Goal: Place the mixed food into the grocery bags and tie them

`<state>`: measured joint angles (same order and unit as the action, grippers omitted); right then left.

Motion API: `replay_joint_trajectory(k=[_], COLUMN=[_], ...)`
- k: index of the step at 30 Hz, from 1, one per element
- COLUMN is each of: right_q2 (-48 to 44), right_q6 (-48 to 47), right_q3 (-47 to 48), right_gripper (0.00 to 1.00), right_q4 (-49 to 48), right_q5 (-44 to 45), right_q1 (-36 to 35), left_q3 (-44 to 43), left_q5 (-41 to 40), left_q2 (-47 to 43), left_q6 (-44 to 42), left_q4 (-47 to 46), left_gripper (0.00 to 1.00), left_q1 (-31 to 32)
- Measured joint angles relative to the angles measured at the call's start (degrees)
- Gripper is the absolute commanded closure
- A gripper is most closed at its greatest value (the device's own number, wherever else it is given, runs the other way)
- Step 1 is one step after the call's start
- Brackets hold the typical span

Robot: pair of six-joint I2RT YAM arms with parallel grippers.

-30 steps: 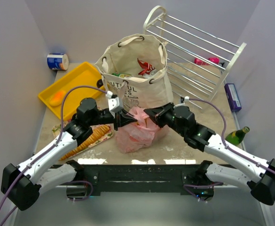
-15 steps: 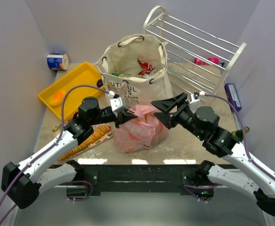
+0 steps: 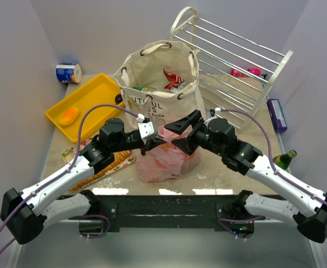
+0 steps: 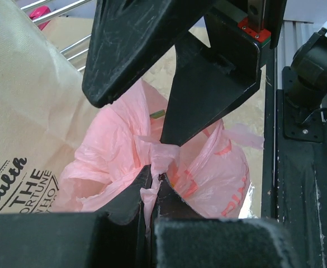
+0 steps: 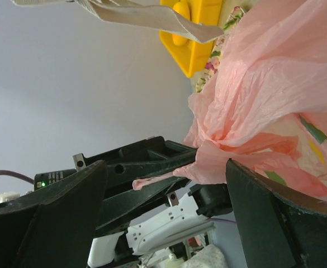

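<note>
Left gripper (image 4: 152, 181) was clamped shut on a twisted strand at the top of the pink plastic bag (image 3: 162, 161). Right gripper (image 3: 180, 134) was spread wide, jaws either side of the bag's gathered top, gripping nothing. The pink bag sat on the worktop (image 3: 224, 165) between both arms, right against the near side of the canvas tote (image 3: 152, 64). The tote stood upright behind it, red packet (image 3: 171, 78) showing inside. Yellow tray (image 3: 96, 92) lay at far left, wire rack (image 3: 236, 61) at far right.

Left pincer (image 3: 156, 142) clamped shut; right pincer (image 3: 171, 135) spread wide.
</note>
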<state>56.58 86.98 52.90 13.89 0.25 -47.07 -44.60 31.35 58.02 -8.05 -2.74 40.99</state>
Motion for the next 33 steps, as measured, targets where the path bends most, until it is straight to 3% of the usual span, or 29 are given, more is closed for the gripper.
replay_joint_trajectory(k=[20,33], right_q2=[2.8,7.4], right_q6=[2.2,3.4], right_q3=[-3.7,-3.8], right_gripper=[0.14,0.35], right_q4=[-2.3,-6.4], right_q5=[0.0,0.0], right_q1=[-0.5,-0.6], left_q3=[-0.2,-0.2], left_q5=[-5.9,-13.1], left_q2=[0.2,0.2], left_q6=[-2.6,-3.7], left_q4=[2.1,5.0], left_gripper=[1.00,1.00], left_q1=[4.7,10.1])
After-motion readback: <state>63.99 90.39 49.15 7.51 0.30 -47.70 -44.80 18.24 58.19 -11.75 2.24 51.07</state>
